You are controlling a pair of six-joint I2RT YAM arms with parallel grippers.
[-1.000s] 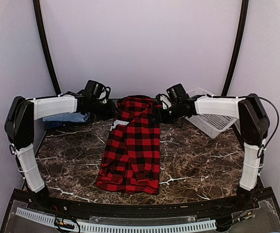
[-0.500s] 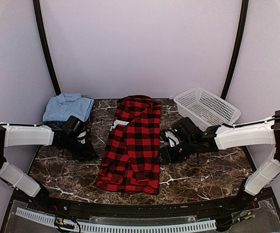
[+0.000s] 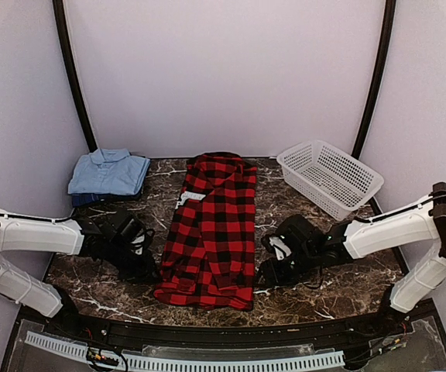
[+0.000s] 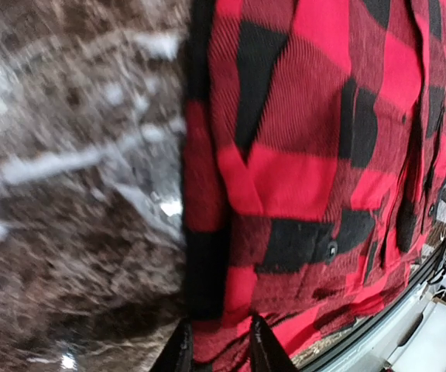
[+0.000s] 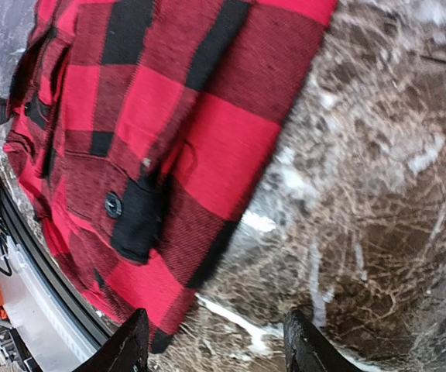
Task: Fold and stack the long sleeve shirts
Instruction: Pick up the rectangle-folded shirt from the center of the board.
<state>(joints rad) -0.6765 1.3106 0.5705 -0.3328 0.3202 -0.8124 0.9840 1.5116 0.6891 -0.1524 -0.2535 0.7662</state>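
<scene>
Left arm [image 3: 37, 235] and right arm [image 3: 385, 230] stretch low and inward, left jaws narrow, right jaws wide apart.

Note for you: left arm [image 3: 37, 235] and right arm [image 3: 385, 230] both wear white ribbed shells over black joints and black shoulder housings. Thin black cable [image 3: 144, 235] loops at the wrist. Left end effector [image 4: 217, 355] has slim, glossy black fingers [image 4: 178, 353]; right end effector [image 5: 219, 349] has matching ones.

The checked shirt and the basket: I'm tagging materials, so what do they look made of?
Red-and-black shirt: woven cloth, likely flannel; a fine ribbed weave shows in the wrist views. Basket: probably white plastic, with rigid moulded mesh walls.
</scene>
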